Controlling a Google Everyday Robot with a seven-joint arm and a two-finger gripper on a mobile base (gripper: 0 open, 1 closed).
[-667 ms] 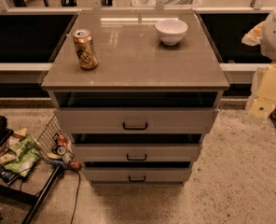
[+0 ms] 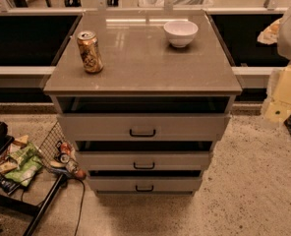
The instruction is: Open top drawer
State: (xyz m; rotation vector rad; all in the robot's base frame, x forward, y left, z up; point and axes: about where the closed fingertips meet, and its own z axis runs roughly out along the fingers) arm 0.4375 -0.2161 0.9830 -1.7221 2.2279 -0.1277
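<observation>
The top drawer (image 2: 185, 127) is the tallest grey front of a grey cabinet, just under the cabinet top. Its small black bail handle (image 2: 142, 132) sits at the middle of the front. A dark gap shows above the front, between it and the cabinet top. Two shorter drawer fronts (image 2: 144, 161) (image 2: 144, 183) lie below, each with a like handle. Only a white and cream part of my arm (image 2: 289, 33) shows at the right edge, well away from the drawer. My gripper itself is partly in view there.
A gold can (image 2: 89, 51) stands at the left of the cabinet top (image 2: 135, 68) and a white bowl (image 2: 180, 32) at the back right. A wire basket of snack packets (image 2: 22, 161) lies on the floor at the left. Speckled floor (image 2: 253, 181) spreads in front and to the right.
</observation>
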